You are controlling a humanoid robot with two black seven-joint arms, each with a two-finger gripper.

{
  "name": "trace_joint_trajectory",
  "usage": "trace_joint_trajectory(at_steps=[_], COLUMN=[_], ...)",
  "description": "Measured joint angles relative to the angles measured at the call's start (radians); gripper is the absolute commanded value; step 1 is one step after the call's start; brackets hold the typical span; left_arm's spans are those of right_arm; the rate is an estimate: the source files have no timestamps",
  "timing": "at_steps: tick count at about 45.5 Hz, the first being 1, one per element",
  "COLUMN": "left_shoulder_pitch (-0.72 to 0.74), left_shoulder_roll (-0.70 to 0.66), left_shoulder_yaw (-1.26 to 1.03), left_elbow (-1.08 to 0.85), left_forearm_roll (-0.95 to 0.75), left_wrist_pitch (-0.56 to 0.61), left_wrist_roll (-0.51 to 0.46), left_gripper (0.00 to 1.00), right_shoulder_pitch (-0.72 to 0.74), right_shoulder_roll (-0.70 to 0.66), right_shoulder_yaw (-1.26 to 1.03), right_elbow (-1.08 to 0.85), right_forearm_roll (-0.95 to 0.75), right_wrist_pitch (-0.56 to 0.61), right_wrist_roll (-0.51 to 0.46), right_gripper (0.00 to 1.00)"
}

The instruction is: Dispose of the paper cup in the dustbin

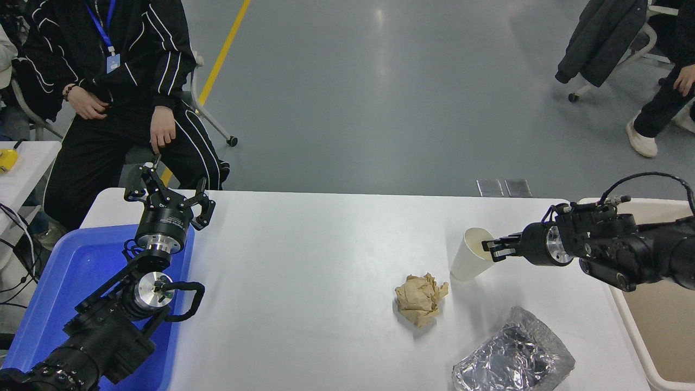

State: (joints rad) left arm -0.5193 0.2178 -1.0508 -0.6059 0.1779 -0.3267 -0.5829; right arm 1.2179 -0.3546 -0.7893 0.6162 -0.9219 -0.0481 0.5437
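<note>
The right gripper [490,249], jaws clamped on the paper cup's [470,259] rim at its 3 o'clock side, holds it tilted for carrying toward the dustbin [632,331] at 4 o'clock; the left gripper [169,194], jaws apart, is parked over the blue tray [65,271].

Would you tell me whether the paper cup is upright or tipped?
Tilted: the cup leans right, its rim pinched by the right pincer.

Bare white table [326,271] lies open from the blue plastic tray [70,271] across to the crumpled brown paper ball [421,298]. That ball sits just beside the cream-white paper cup [470,255], with the crinkled silvery plastic bag [513,355] near the front edge. Nothing stands between the cup and the beige bin's off-white rim [624,315] except the black right arm [624,252].
</note>
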Motion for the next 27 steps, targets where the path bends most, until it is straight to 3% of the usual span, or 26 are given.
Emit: trace_joint_trajectory(at_steps=[27], left_shoulder_pitch=[0.000], left_shoulder_roll=[0.000], left_shoulder_yaw=[0.000], left_elbow=[0.000], left_forearm_roll=[0.000], left_wrist_pitch=[0.000], left_wrist_roll=[0.000], left_gripper=[1.00], right_shoulder_pitch=[0.077], right_shoulder_roll=[-0.109], right_shoulder_yaw=[0.156], right_elbow=[-0.034], right_forearm_roll=[0.162], right_wrist_pitch=[0.024], right_wrist_roll=[0.049], right_gripper=[0.00])
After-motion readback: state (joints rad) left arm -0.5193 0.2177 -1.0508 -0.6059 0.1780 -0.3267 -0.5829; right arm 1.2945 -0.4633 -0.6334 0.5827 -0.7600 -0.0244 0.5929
